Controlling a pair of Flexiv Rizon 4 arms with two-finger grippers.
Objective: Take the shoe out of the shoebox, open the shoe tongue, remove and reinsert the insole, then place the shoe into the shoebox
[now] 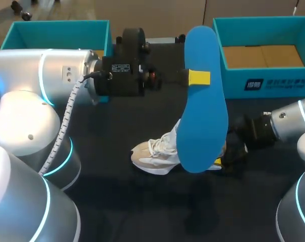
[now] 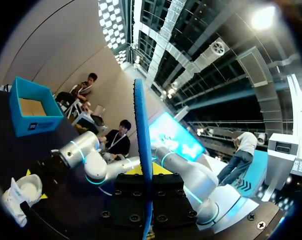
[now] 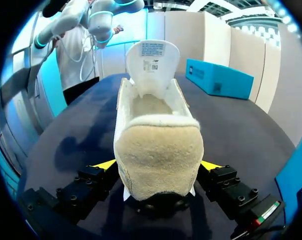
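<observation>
The blue insole (image 1: 202, 108) is held upright by the left end effector (image 1: 198, 78), which is closed on its two faces, in the upper middle of the frame. The white shoe (image 1: 155, 154) is at the centre, outside the shoebox (image 1: 265, 80) at the upper right. Its heel is between the open fingers of the right end effector (image 3: 158, 167). A second box (image 1: 59, 33) stands on the counter (image 1: 117, 201) at the upper left.

A dark, matte black desk (image 1: 142, 212) lies under everything, its bare surface plain and unmarked, with soft shadows falling across it near the middle.
</observation>
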